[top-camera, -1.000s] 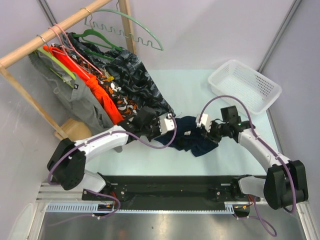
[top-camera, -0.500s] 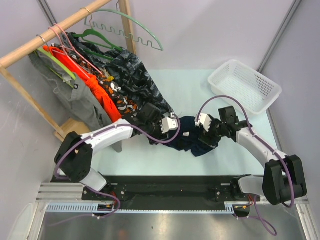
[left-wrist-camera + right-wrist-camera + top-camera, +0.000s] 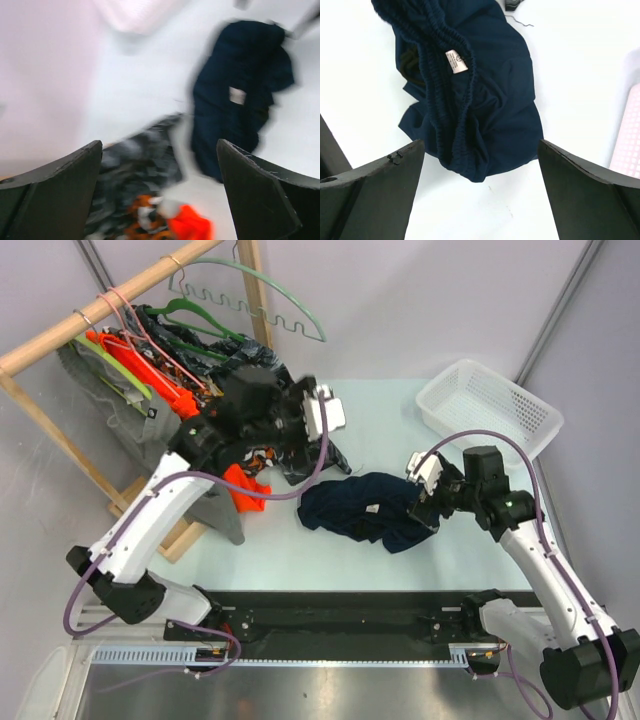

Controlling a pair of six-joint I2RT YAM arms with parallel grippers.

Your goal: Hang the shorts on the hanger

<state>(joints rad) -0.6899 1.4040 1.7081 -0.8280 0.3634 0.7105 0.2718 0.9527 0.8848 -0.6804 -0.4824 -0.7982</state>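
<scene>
- The left pincer (image 3: 318, 425) is spread wide with nothing between its fingers (image 3: 60, 190). It is held up off the worktop (image 3: 385, 415), close to the patterned garment (image 3: 142, 162).
- The shorts (image 3: 358, 508) lie crumpled on the worktop, well apart from this pincer and to its right in the top view.
- The right pincer (image 3: 424, 508) is also spread and pinches nothing. It sits at the right end of the shorts; whether it touches the cloth, I cannot tell.
- In its wrist view the shorts' waistband and white label (image 3: 455, 61) lie just ahead, between the fingers (image 3: 375, 185).
- The hanger (image 3: 268, 308) hangs from the wooden rail (image 3: 95, 318), well beyond the left pincer and far from the shorts.
</scene>
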